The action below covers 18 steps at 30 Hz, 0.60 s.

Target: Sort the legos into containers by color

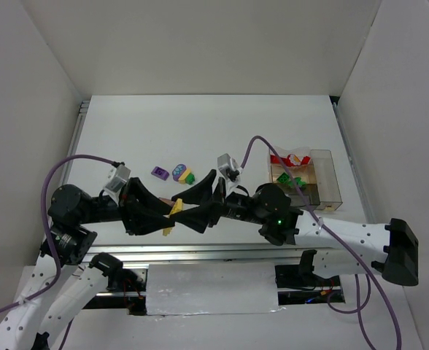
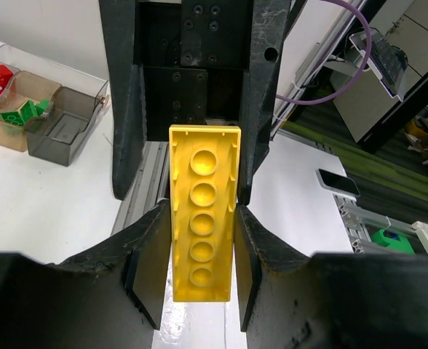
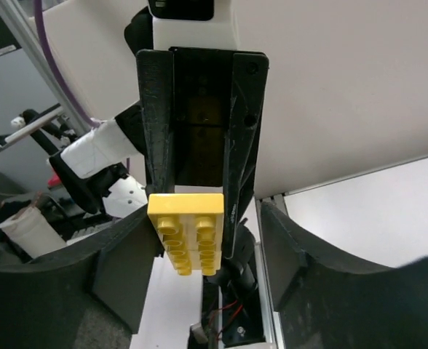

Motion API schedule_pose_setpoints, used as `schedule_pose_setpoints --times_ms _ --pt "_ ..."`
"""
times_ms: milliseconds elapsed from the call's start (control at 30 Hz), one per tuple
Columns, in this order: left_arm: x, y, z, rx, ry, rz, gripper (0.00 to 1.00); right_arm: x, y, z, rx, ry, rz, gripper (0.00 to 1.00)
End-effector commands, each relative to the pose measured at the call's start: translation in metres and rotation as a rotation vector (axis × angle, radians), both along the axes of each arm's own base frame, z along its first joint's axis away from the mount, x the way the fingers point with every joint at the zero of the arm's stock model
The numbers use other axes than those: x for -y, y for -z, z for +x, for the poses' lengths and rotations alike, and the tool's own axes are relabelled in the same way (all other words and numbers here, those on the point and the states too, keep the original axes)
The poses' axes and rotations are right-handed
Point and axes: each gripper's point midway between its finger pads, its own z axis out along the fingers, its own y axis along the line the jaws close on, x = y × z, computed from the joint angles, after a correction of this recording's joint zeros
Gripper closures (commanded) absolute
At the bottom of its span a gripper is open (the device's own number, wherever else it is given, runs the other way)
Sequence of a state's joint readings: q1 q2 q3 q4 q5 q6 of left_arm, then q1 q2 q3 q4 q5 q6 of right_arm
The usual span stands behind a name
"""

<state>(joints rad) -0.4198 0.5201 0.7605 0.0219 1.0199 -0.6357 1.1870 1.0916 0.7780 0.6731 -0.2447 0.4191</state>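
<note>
The left gripper [image 2: 201, 254] is closed on a long yellow brick [image 2: 203, 182], which is pinched by its long sides between the two pads. The brick is held with its hollow underside turned to the left wrist camera, and five round sockets can be counted along it. Its far end reaches out in between the fingers of the right gripper [image 3: 207, 240], which faces the left one tip to tip. The right gripper's fingers are spread wide, and from the right wrist camera they are seen standing clear of the brick on the right side only. The exchange point is seen from above near the front edge of the table [image 1: 200, 124], roughly midway between the two arms.

Just beyond the grippers, four loose bricks are counted close together on the table: one purple brick [image 1: 159, 171], one rounded purple piece [image 1: 179, 172], one yellow brick and one green brick [image 1: 190, 177].

Further right, the containers [image 1: 327, 179] are found as one joined cluster. At least three bins can be told apart; the exact count is uncertain. Red bricks [image 1: 284, 158] lie in the far bin and green bricks [image 1: 293, 182] in the amber one beside it; their numbers cannot be counted.
</note>
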Motion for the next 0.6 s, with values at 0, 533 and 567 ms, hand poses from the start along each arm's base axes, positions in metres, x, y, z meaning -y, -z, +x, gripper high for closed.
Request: schedule_pose_setpoints --times_ms 0,533,567 --pt "-0.001 -0.007 -0.008 0.051 0.031 -0.016 1.00 0.006 -0.038 -0.005 0.078 0.001 0.117 0.37" --pt "-0.098 0.063 0.110 -0.167 -0.930 0.411 0.00 0.182 0.075 0.201 -0.312 0.949 -0.245 1.00" --pt "-0.128 0.073 0.125 -0.194 -1.125 0.460 0.01 0.209 0.088 0.215 -0.350 1.044 -0.287 1.00"
